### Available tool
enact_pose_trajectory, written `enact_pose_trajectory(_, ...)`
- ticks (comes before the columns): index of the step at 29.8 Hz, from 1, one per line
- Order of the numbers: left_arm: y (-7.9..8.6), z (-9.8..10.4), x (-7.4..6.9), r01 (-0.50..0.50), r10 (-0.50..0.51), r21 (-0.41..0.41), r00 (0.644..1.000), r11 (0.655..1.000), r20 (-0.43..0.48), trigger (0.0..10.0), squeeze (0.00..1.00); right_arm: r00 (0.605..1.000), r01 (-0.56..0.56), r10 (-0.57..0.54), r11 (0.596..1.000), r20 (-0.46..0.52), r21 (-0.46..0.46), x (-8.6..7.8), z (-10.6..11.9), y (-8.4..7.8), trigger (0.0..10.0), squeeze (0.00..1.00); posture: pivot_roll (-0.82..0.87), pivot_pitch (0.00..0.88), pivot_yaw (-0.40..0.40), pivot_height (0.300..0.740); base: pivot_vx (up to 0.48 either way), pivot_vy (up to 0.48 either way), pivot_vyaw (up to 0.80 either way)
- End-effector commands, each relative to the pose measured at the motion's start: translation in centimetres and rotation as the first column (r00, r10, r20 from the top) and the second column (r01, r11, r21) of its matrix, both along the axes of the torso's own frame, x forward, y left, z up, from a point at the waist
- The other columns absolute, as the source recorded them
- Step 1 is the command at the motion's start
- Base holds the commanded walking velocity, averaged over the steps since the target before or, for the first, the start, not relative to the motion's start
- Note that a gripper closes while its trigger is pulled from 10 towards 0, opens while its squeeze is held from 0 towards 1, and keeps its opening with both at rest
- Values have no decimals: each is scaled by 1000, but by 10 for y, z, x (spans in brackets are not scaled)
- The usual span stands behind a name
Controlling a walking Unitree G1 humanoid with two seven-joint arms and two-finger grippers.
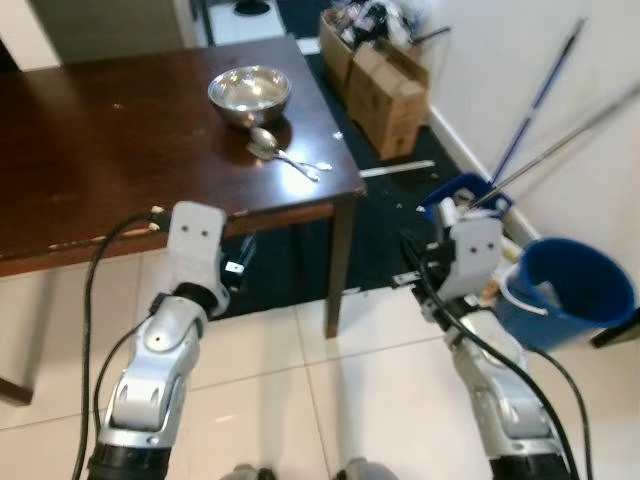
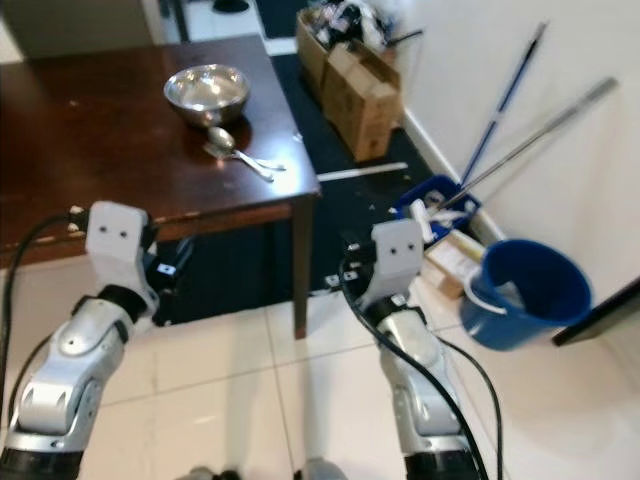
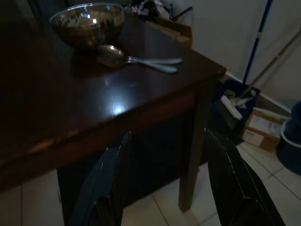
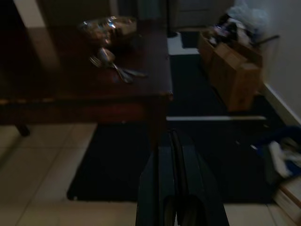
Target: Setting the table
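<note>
Bench [image 1: 100, 150]: dark wood, steel bowl [image 1: 249, 93] near far right corner, spoon and fork [image 1: 285, 152] just beside it | floor: white tile, dark rug | right wall: blue bucket [image 1: 570, 290], cardboard boxes [image 1: 380, 85] | left gripper [image 3: 164, 188] fingers spread, empty | right gripper [image 4: 176, 188] fingers pressed together.

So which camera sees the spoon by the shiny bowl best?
The left wrist view: the silver metal spoon is near and large there, beside the shiny steel bowl. Both eye views show it small from above; the right wrist view shows it dim and blurred.
</note>
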State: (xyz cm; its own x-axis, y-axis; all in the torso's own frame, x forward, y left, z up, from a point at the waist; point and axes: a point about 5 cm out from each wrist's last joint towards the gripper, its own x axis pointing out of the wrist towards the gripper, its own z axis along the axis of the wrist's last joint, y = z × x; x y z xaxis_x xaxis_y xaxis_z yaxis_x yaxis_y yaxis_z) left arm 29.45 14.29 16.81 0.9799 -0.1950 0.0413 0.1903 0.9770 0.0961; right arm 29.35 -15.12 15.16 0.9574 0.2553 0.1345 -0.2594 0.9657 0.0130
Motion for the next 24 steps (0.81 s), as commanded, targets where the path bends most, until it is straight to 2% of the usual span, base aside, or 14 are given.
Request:
enact_pose_trajectory(1,6,-6,-1,-24,25,13,999,1000,-25,10000,0,1000,-23,24,1000,-17,16,-1,-4,7,10000,0,-154,34,50,740,-337,0,0)
enact_pose_trajectory(13,6,-7,-1,-24,24,14,999,1000,-25,10000,0,998,-48,50,995,-22,82,-2,-1,9,10000,0,-155,34,51,740,-329,0,0)
enact_pose_trajectory(24,5,-8,0,-18,18,4,999,1000,-35,10000,0,996,-83,86,988,-16,130,-3,2,16,10000,0,-156,25,56,740,0,0,0)
